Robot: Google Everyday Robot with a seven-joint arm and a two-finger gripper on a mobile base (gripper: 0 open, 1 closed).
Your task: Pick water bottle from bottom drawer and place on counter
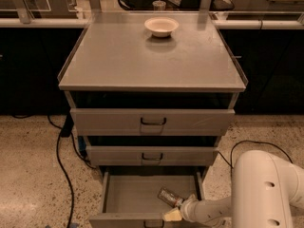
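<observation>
— Where is the water bottle (169, 196) seen?

— It is seen lying on its side inside the bottom drawer (124, 198), which is pulled out. It is found toward 4 o'clock on the drawer floor, with one end pointed to 10 o'clock and the other to 4 o'clock.

— And the claw (173, 214)?

— The claw is placed low in the same drawer, by the front wall, at 5 o'clock from the bottle and just beside it. It is open; whether the bottle is touched cannot be told. It is carried by a white arm (263, 189) that is reached in from 3 o'clock.

— What is found on the surface (142, 61)?

— Only a small pale bowl (161, 26) is seen there, set upright toward 12 o'clock, well apart from the bottle.

— How are the other drawers shown?

— The top drawer (109, 121) and the middle drawer (114, 155) are shown closed. Dark cables (64, 165) are laid on the speckled floor (28, 175) at 9 o'clock of the cabinet.
</observation>
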